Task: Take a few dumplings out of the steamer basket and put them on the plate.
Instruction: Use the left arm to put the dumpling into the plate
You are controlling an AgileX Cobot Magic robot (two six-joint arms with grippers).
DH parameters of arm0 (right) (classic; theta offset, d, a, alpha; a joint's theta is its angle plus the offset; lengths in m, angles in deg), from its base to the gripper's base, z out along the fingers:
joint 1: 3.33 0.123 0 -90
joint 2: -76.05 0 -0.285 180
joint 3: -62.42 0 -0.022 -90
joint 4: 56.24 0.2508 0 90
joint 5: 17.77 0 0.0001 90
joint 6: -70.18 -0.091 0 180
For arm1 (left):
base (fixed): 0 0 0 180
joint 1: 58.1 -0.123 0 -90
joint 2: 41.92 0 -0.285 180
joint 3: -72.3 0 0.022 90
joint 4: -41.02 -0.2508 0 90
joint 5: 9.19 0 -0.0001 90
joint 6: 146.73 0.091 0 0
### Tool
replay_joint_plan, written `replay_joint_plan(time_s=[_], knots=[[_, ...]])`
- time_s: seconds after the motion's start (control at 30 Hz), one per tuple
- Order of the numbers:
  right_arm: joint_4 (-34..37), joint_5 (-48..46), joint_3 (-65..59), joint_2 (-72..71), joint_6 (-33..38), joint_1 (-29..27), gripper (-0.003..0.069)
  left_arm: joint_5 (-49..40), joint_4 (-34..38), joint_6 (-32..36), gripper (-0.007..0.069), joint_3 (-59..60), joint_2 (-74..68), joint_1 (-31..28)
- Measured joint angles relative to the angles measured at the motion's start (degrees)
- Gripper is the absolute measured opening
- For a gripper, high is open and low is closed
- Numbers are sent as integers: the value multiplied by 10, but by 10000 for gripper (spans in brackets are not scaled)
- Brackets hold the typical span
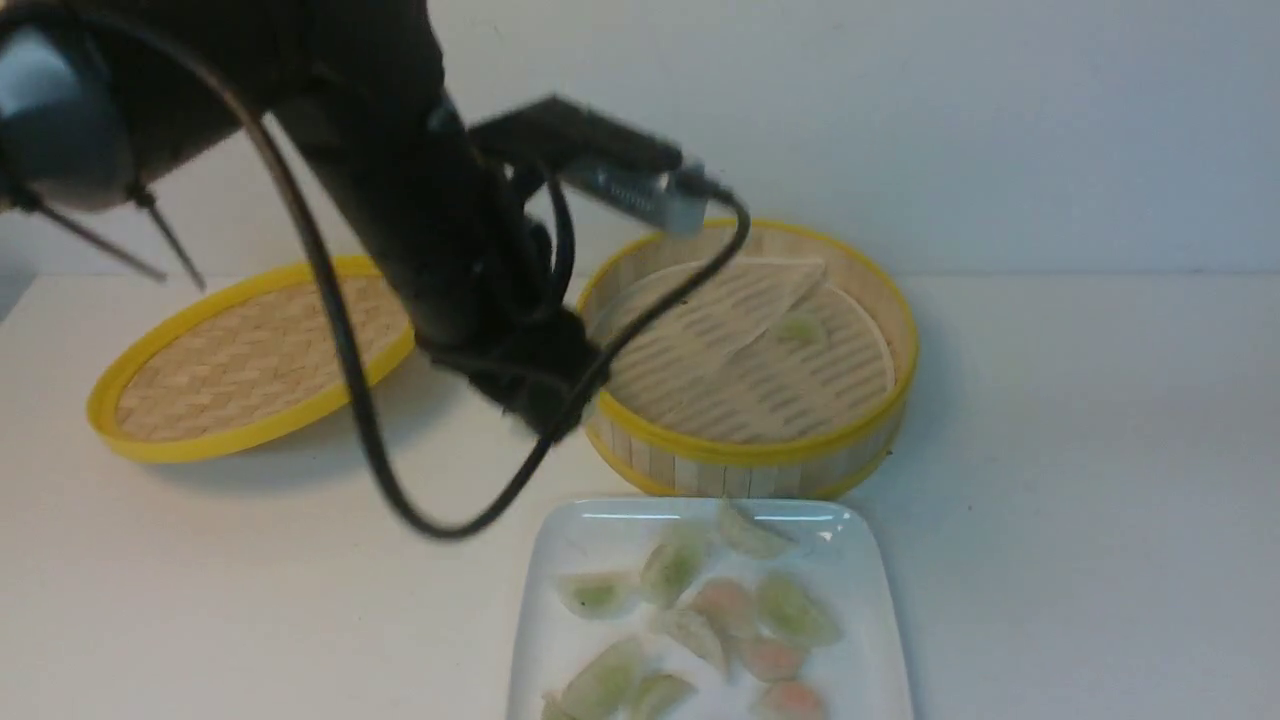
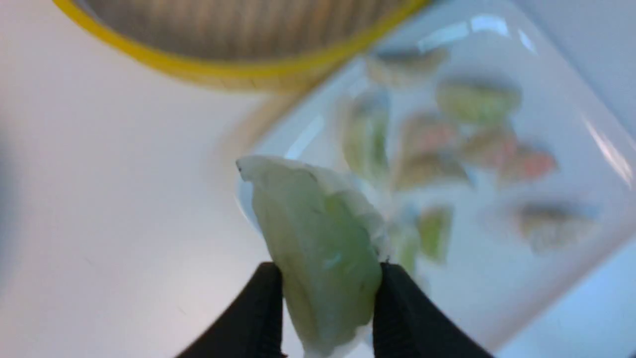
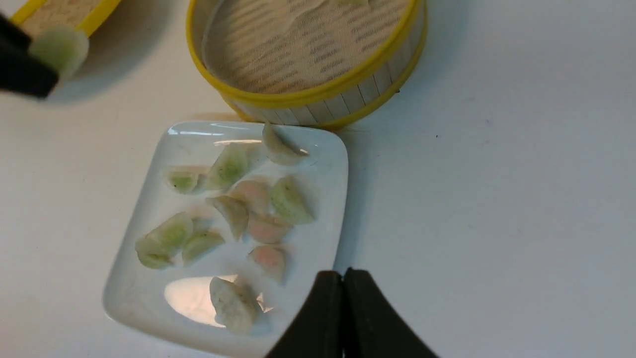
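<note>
Left wrist view, left tool (image 2: 330,272) pinching dumpling (image 2: 318,233), long axis outward; right tool (image 3: 343,279) closed

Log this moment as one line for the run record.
left gripper: shut on green dumpling, airborne, not yet over plate | right gripper: shut, empty | plate: many dumplings | steamer basket: one dumpling inside

**Clearance around the plate and basket**
The desk (image 1: 1100,450) to the right of the basket (image 1: 760,455) and plate (image 1: 580,545) is bare, so that side is open. The plate's far edge lies just beside the basket wall, with no passage between them. Most of the plate is covered by dumplings (image 1: 727,603), with bare surface along its right edge. The left arm (image 1: 430,220) and its hanging cable (image 1: 437,531) fill the gap between the lid (image 1: 250,360) and the basket.
</note>
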Motion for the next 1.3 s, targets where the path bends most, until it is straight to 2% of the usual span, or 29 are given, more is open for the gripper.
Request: replay_joint_plan(time_s=[0.03, 0.1, 0.23, 0.5, 0.73, 0.83, 0.97, 1.07, 1.17, 1.27, 1.3], knots=[[-2, 0, -8, -1, 0, 0, -15, 11, 5, 12, 207, 68, 18, 12], [-3, 0, -21, -1, 0, 0, -15, 39, 13, 24, 207, 128, 29, 28], [15, 0, -53, -1, 0, 0, -15, 106, 22, 39, 207, 205, 28, 62], [73, 15, -65, -1, 32, 0, -15, 132, 46, 43, 207, 224, -19, 121], [80, 17, -65, -1, 40, 0, -15, 166, 49, 43, 209, 224, -59, 165], [80, 27, -65, -1, 41, 0, -15, 175, 49, 43, 253, 224, -61, 166], [90, 48, -60, 16, 71, 0, -15, 168, 44, 43, 365, 220, -62, 166], [115, 52, -43, 54, 107, 0, -15, 151, 43, 43, 395, 206, -63, 166], [140, 56, -7, 129, 158, 0, -15, 117, 42, 32, 352, 179, -62, 166], [142, 67, 27, 199, 202, 13, -15, 97, 42, 14, 232, 170, -49, 166], [142, 73, 40, 226, 216, 22, -15, 93, 42, 9, 171, 170, -41, 166]])
